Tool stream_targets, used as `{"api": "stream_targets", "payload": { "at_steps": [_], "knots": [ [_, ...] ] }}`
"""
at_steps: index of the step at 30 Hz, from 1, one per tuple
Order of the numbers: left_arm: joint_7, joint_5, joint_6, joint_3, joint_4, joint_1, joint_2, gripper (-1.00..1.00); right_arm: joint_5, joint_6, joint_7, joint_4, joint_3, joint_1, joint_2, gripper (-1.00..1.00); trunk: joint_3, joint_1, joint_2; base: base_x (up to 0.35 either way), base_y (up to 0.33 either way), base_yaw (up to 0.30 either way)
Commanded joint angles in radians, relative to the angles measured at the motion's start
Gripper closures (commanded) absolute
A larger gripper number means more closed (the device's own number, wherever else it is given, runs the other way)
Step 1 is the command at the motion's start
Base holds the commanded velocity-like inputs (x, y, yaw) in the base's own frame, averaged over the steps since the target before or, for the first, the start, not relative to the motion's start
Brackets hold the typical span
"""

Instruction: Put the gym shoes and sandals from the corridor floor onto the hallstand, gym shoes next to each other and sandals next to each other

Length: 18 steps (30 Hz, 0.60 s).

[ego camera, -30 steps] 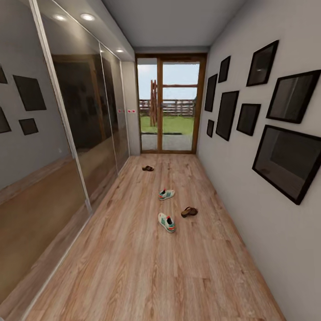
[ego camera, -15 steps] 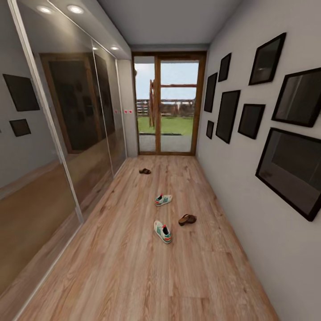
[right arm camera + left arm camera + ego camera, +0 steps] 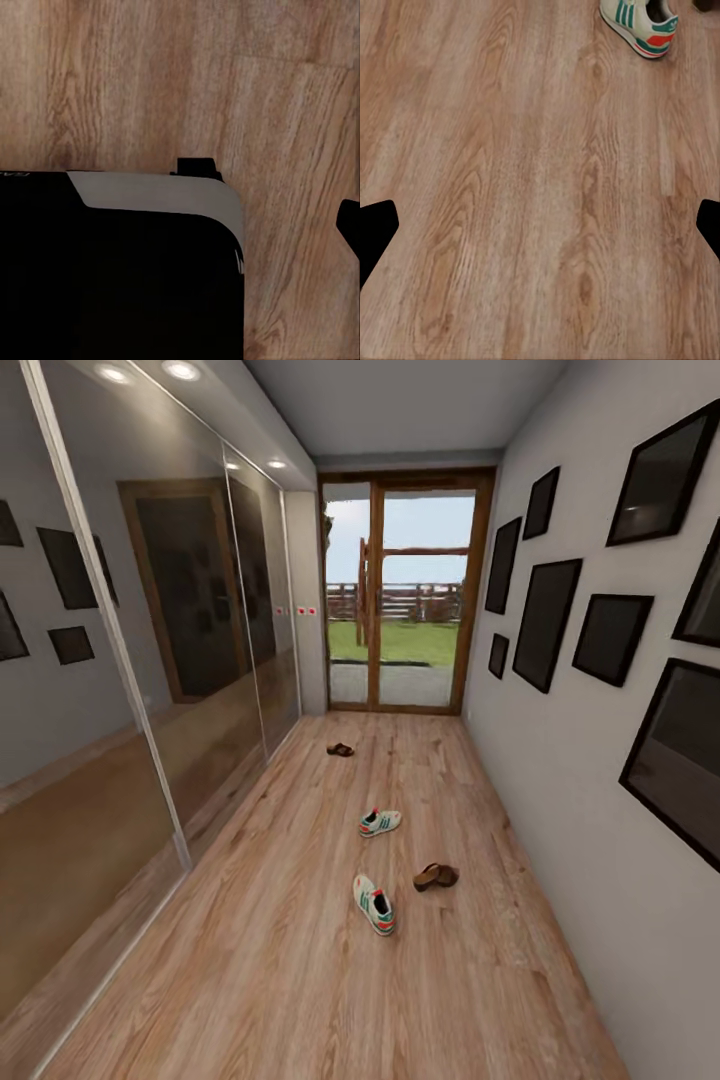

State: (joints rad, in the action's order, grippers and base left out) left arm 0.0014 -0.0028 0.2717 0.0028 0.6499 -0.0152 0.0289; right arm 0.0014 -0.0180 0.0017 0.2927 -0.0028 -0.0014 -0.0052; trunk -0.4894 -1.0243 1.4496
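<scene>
Four shoes lie on the wood floor (image 3: 300, 960): near sneaker (image 3: 374, 904) beside a sandal (image 3: 436, 876), second sneaker (image 3: 380, 822) beyond, second sandal (image 3: 340, 750) far off; the left wrist view catches one sneaker (image 3: 641, 22); the left gripper's (image 3: 540, 225) fingertips stand wide apart; the right gripper's state cannot be told.

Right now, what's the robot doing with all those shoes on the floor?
Nothing is being held yet. The robot faces down a corridor where the two gym shoes and two sandals lie scattered on the wood floor. The left gripper hangs open above bare planks, with one sneaker ahead of it.
</scene>
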Motion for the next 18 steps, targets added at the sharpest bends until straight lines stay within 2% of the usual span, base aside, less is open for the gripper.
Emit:
{"api": "stream_targets", "payload": {
  "at_steps": [1,18],
  "knots": [
    [0.000,0.000,0.001,0.000,0.001,0.000,0.000,-1.00,0.000,-0.002,0.000,0.000,0.000,0.000,0.000,-1.00,-0.001,-0.001,0.000,0.348,-0.141,0.281],
    [0.000,0.000,0.001,0.000,0.001,0.000,0.000,-1.00,0.000,-0.002,0.000,0.000,0.000,0.000,-0.001,-1.00,-0.001,-0.001,0.000,0.347,-0.144,0.292]
  ]
}}
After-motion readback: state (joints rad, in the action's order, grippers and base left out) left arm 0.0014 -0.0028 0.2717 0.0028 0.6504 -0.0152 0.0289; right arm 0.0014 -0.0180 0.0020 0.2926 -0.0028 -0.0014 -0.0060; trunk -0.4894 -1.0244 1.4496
